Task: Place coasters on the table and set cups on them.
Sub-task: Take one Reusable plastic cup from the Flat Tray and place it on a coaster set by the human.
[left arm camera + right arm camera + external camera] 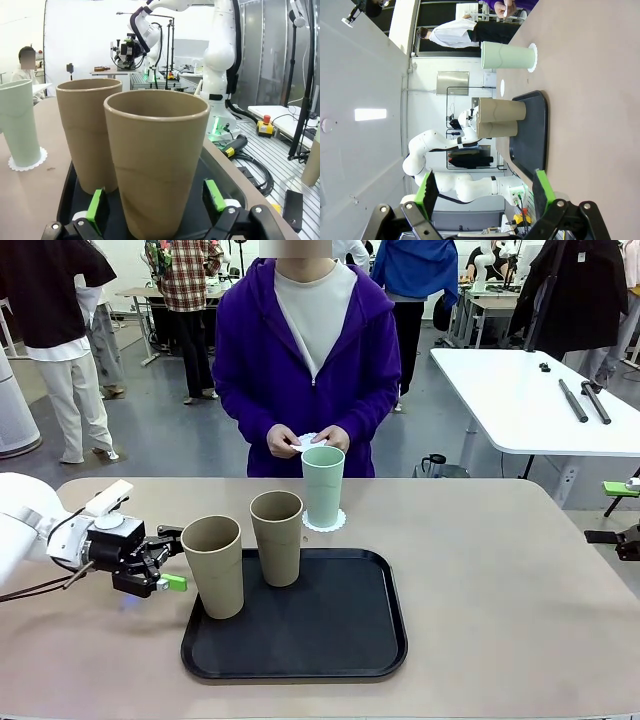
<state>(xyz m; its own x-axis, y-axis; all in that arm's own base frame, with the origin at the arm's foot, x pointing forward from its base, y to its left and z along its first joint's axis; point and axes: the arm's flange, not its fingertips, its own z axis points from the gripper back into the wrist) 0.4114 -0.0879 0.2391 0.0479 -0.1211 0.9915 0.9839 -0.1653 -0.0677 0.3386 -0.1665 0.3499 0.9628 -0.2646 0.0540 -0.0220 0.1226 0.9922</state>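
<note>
Two beige-brown cups stand on the black tray (330,640): the near one (213,565) (155,160) and a second (277,537) (87,135) behind it. My left gripper (172,558) (155,205) is open at the near cup's left side, its green pads (95,210) flanking the cup's lower part without pressing it. The mint green cup (323,485) (17,125) (507,55) stands on a coaster (323,521) (27,161) (535,56) on the table (500,570). The person's hands hold more white coasters (308,442). My right gripper (485,192) (605,537) is open and empty at the table's right edge.
A white table (530,390) with black rods stands at the back right. The person stands close to the far edge, behind the green cup. Bare tabletop lies right of the tray and along the far left.
</note>
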